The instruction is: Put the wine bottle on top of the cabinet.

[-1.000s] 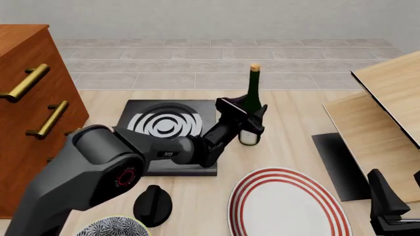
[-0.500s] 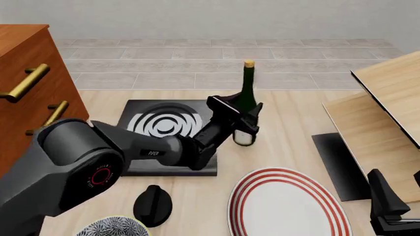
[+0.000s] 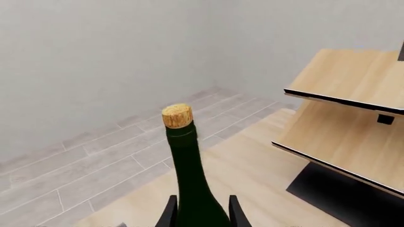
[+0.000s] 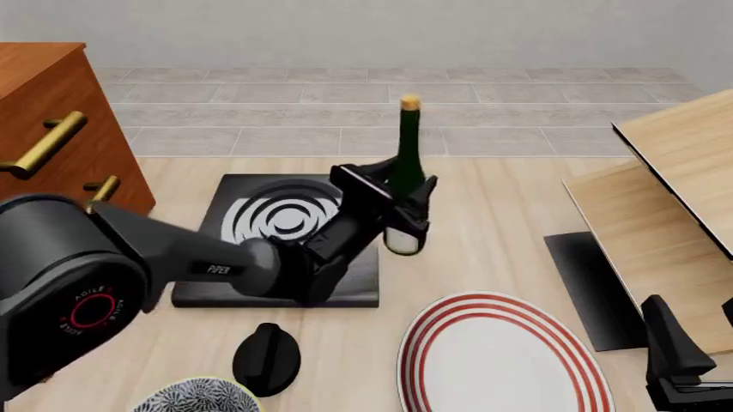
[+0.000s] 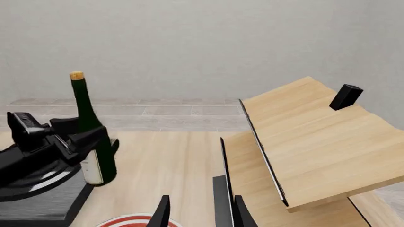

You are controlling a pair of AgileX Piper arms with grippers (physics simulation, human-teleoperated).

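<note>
Shifted since a second ago: my left claw (image 4: pixel 403 209), clamped on the wine bottle (image 4: pixel 406 184) at its lower body, has carried it upright toward the table's left edge and the cabinet (image 4: pixel 46 146); my right claw (image 5: pixel 198 210) idles part-open, empty, near the right edge. Item: slim dark-green glass, tan cork, white label; judged heavy, rigid, slick, breakable, best held low on the body.

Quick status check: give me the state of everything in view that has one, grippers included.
Wine bottle: upright, corked, held, base clear of the table.
Left gripper: shut on the wine bottle.
Right gripper: open, holding nothing.
Cabinet: drawers shut, nothing on the visible part of its top.
Plate: flat on the table, nothing on it.
Bowl: upright at the near edge, contents not visible.
</note>
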